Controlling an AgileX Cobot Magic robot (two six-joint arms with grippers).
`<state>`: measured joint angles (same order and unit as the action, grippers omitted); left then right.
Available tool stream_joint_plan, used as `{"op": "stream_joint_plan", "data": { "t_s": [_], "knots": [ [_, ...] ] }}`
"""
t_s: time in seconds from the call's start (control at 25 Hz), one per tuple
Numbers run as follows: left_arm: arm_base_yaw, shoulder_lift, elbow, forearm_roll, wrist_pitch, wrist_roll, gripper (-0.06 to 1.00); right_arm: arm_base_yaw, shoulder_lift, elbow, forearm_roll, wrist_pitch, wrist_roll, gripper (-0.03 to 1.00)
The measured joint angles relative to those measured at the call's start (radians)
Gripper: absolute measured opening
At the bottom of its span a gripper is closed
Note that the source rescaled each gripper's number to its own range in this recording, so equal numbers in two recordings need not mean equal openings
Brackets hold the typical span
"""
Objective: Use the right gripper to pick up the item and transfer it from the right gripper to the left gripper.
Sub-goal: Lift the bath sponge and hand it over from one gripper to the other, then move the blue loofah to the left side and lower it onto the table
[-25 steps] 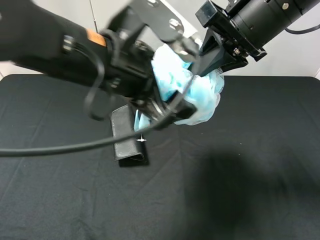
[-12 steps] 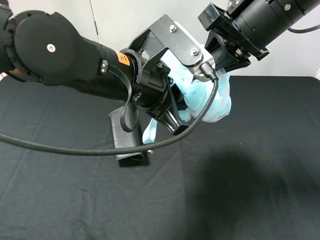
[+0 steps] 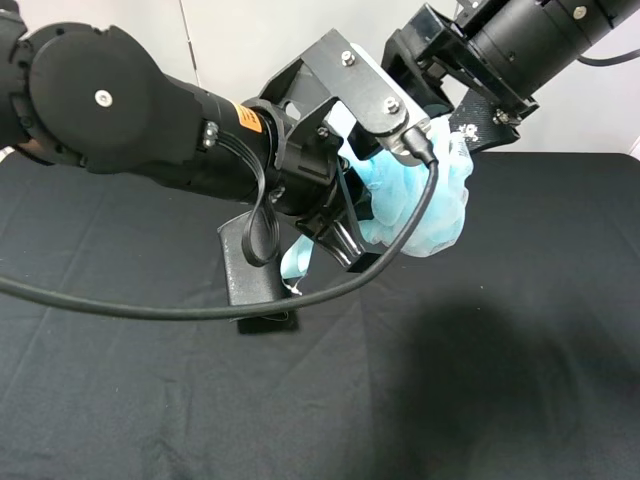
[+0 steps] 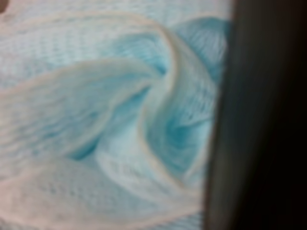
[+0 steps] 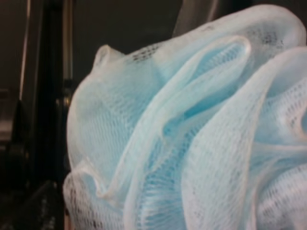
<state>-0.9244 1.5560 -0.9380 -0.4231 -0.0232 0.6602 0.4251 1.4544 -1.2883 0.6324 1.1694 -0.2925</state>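
The light blue and white mesh loofah [image 3: 432, 205] hangs in the air above the black table, between both arms. My left gripper [image 3: 375, 192] reaches in from the left and is shut on the loofah, which fills the left wrist view [image 4: 120, 120] beside one dark finger [image 4: 259, 115]. Its ribbon loop [image 3: 296, 262] dangles below. My right gripper [image 3: 447, 100] sits just above the loofah at the upper right, with its jaws spread apart. The loofah also fills the right wrist view [image 5: 192, 134].
A black folded case [image 3: 250, 275] lies on the black tablecloth [image 3: 500, 380] under the left arm. The left arm's black cable [image 3: 150, 308] trails across the left half. A white wall stands behind the table.
The left gripper closed onto the loofah and steadied. The right gripper's jaws have spread open, and the loofah has sagged slightly lower and to the right.
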Motion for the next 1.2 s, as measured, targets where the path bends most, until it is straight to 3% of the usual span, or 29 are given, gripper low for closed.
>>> {"op": "stream_joint_plan", "data": {
  "t_s": [0.28,0.76,1.2],
  "knots": [
    [0.104,-0.024,0.0,0.0,0.007,0.0,0.06,0.001,0.0,0.0,-0.068,0.026,0.0,1.0],
    [0.341,-0.115,0.0,0.001,0.178,0.018,0.03,0.001,0.0,0.0,-0.16,0.047,0.03,1.0],
    [0.579,-0.193,0.0,0.012,0.407,0.018,0.03,0.001,-0.208,0.015,-0.515,0.046,0.22,1.0]
  ]
}}
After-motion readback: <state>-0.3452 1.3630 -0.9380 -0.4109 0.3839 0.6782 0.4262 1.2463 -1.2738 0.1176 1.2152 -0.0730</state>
